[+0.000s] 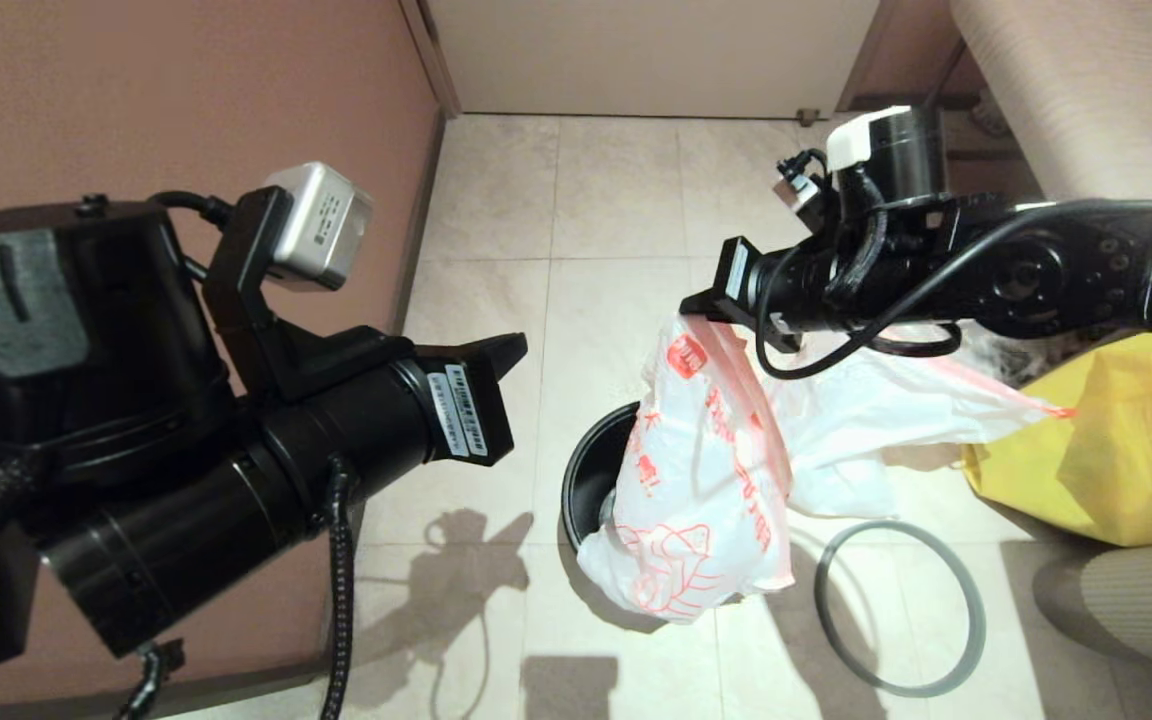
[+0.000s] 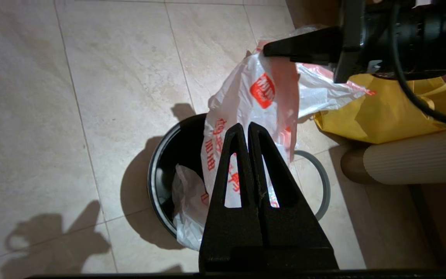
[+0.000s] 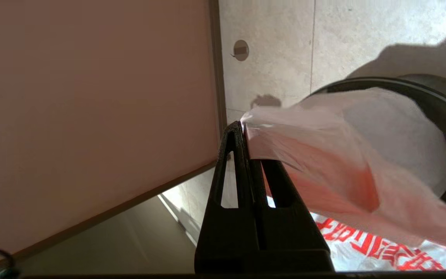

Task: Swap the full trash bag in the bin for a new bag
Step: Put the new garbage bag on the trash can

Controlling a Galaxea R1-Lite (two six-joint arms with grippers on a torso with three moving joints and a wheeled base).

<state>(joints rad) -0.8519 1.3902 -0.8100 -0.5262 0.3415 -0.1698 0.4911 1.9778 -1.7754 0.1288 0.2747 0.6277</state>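
Right gripper (image 3: pixel 246 130): jaws pressed together, pinching the orange-red hem of the full trash bag (image 1: pixel 696 470) right at the fingertips, the film trailing away from the tips to one side. Hanging below that pinch, the printed white bag, its lower end draping over the near edge of the bin (image 1: pixel 591 470) and partly covering the black opening; a second fold of the film stretching away toward the yellow fabric tote (image 1: pixel 1116 450). Lying flat on the tiled floor (image 1: pixel 616 200) just beside the bin, apart from it, the grey ring rim (image 1: pixel 829 560).

Left gripper (image 2: pixel 248 128): jaws closed on nothing, hovering above the bin on its left side, well apart from the bag in the head view, pointing toward it.

Standing behind the left arm, the brown wall (image 1: pixel 186 100); lying past the tote, a ribbed beige cylinder (image 2: pixel 412 159).
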